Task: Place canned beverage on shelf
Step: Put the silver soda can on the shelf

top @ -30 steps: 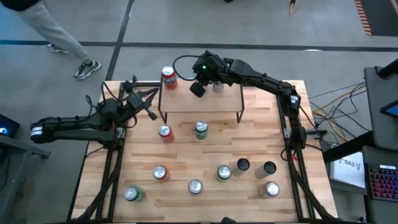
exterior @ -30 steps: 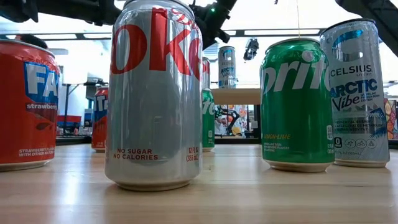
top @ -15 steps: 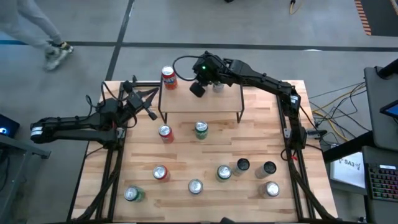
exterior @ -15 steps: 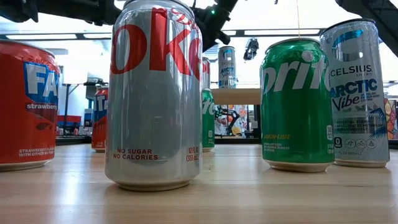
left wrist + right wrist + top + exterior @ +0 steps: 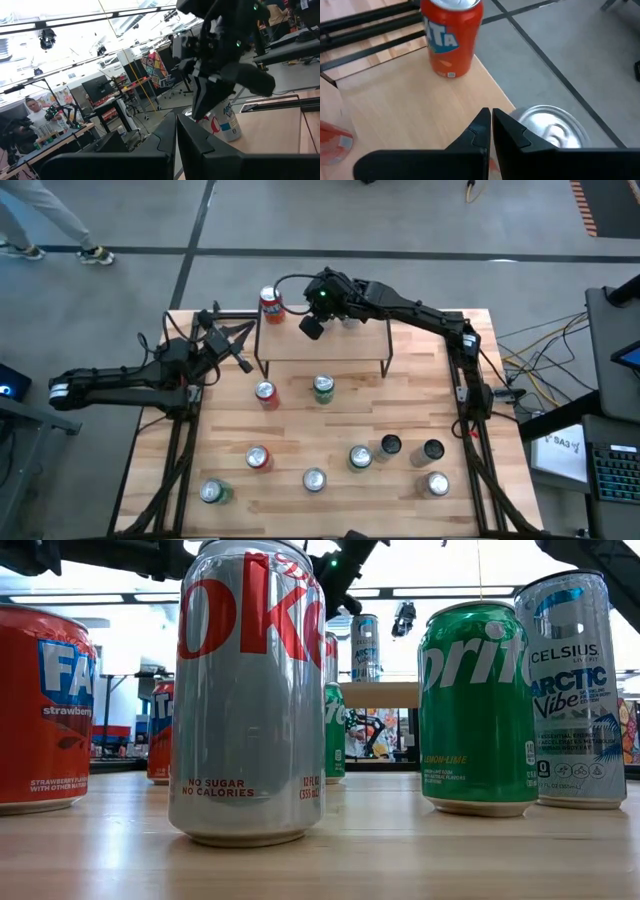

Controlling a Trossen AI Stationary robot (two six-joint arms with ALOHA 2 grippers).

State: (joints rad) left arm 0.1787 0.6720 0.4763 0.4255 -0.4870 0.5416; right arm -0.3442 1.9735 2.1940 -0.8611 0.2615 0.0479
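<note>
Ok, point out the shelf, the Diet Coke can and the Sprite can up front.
shelf (image 5: 322, 348): high view, bare board middle.
Diet Coke can (image 5: 248, 700): low view, label.
Sprite can (image 5: 477, 705): low view, green side.

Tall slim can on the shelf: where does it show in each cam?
High view: tall can at the shelf's far edge, partly under the right arm.
Low view: the can stands upright on the shelf, centre background.
Left wrist view: the can is just behind the right pincer.
Right wrist view: probably the silver lid by the fingertips; not certain.
Landmark: the right pincer, shut, next to the can in every view but the low one.
</note>
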